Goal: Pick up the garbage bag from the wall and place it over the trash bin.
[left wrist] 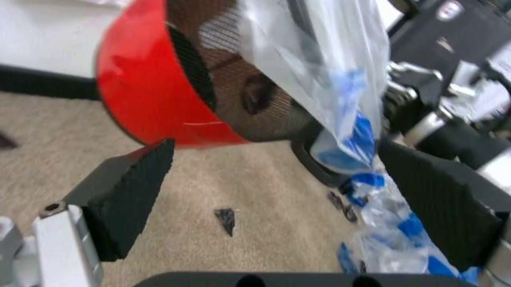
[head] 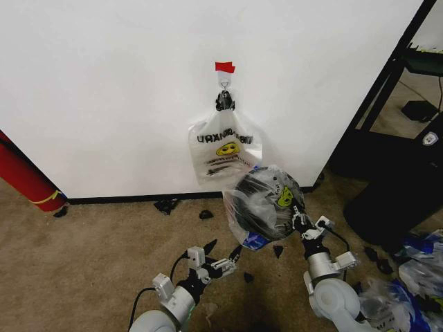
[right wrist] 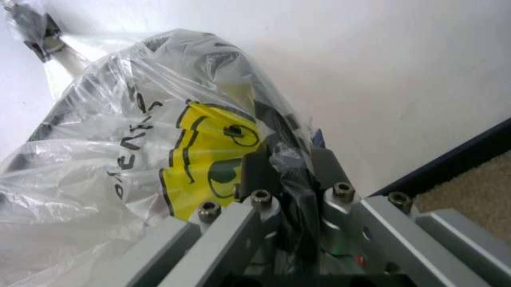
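Note:
The garbage bag (head: 257,200), translucent with a yellow smiley, is stretched over the mouth of the trash bin (head: 243,190), which tilts toward me just in front of the wall (head: 104,83). My right gripper (head: 299,220) is shut on a fold of the garbage bag (right wrist: 160,149) at the bin's rim; its fingers (right wrist: 257,170) pinch the plastic. My left gripper (head: 223,263) hangs open lower down, to the left of the bin. Between its black pads (left wrist: 128,191) I see the bin's red base (left wrist: 143,89), the mesh (left wrist: 239,89) and the bag (left wrist: 335,72).
A similar bag (head: 223,149) with mirror-reversed print hangs from a hook (head: 224,83) under red tape (head: 224,67). A red cylinder (head: 28,180) leans at the left. Black scraps (head: 166,205) litter the carpet. A black stand (head: 387,138) and heaped plastic bags (head: 408,283) are at the right.

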